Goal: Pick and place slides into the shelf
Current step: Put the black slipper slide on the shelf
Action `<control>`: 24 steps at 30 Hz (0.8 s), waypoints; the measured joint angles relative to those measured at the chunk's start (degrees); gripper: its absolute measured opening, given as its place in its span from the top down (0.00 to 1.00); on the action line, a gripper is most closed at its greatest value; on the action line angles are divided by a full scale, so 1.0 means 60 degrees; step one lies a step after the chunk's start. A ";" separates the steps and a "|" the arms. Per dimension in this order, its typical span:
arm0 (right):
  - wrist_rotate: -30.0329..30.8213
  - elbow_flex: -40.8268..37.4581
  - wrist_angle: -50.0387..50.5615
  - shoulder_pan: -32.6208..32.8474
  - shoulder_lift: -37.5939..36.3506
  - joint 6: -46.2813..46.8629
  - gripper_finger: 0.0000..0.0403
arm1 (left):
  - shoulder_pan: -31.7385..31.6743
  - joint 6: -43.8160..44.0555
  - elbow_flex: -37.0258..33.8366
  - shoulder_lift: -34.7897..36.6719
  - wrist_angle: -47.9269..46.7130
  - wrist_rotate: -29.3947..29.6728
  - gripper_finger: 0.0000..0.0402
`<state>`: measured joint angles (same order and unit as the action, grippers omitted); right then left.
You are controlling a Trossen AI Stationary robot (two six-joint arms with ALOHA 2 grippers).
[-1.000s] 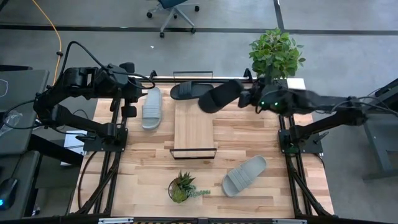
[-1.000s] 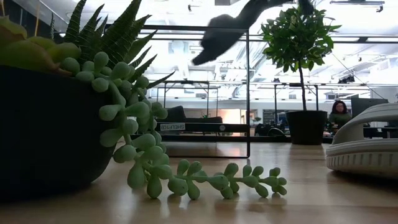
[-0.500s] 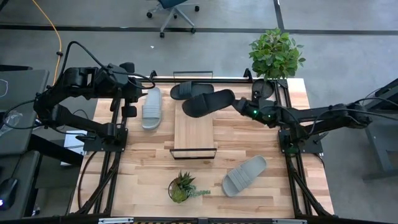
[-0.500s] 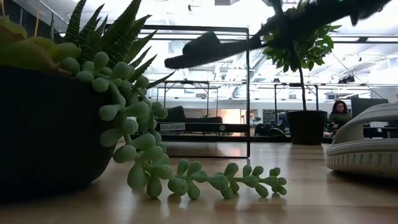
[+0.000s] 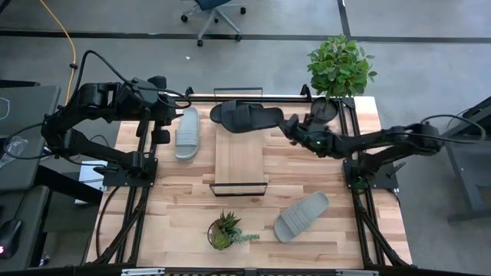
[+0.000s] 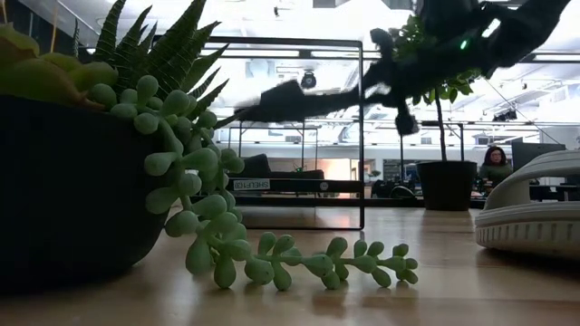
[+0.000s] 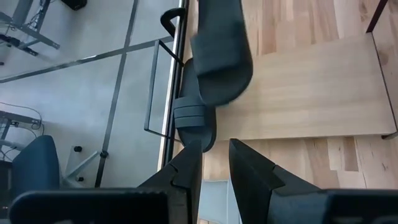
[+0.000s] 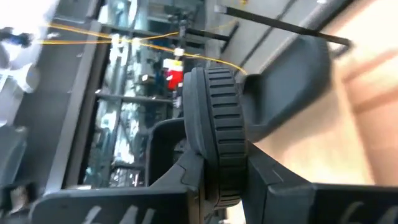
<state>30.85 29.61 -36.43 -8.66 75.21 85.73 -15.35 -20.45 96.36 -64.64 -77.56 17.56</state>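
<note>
My right gripper is shut on a black slide and holds it in the air over the far end of the shelf, a light-wood board with black wire ends. A second black slide lies on the shelf's far end, partly under the held one. One grey slide lies sole-down on the table left of the shelf, another at the near right. My left gripper hangs nearly shut above the left grey slide, with nothing between its fingers. My right gripper pinches the black slide's end, the one away from the strap, between its two fingers, one on each flat face. The fingers come nearly level from the table's right side, along the slide. The slide juts out about level, lifted clear of the board.
A small succulent pot stands near the front edge, close before the low camera. A leafy potted plant stands at the far right corner, just behind my right arm. Bare tabletop lies near the shelf's front left.
My right gripper has come down and a little toward the table's left, rolling as it went. The black slide, slanting high above the shelf a second ago, now lies about level and lower, over the shelf's far end. My left arm has kept still.
</note>
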 joint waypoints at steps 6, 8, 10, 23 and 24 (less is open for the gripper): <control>-0.0637 -0.0001 -0.1882 0.0014 0.1624 0.0780 0.90 | 0.0000 -0.0002 -0.0091 0.0000 -0.0002 -0.0004 0.83; -0.0621 -0.0013 -0.2164 0.0029 0.2087 0.0984 0.90 | 0.0000 -0.0002 -0.0201 0.0000 -0.0003 -0.0004 0.83; -0.0612 -0.0016 -0.2589 0.0029 0.2459 0.1207 0.90 | 0.0000 0.0000 -0.0324 0.0000 -0.0009 -0.0004 0.83; -0.0931 0.0337 -0.3183 -0.0266 0.3784 0.1888 0.90 | 0.0000 0.0209 -0.1045 0.0000 0.0072 -0.0088 0.83; -0.1046 0.0454 -0.3183 -0.0328 0.3868 0.1886 0.90 | 0.0000 0.0209 -0.1045 0.0000 0.0154 -0.0091 0.83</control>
<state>24.58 32.33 -55.53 -10.63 98.41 97.04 -15.35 -19.20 90.08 -64.64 -76.64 17.02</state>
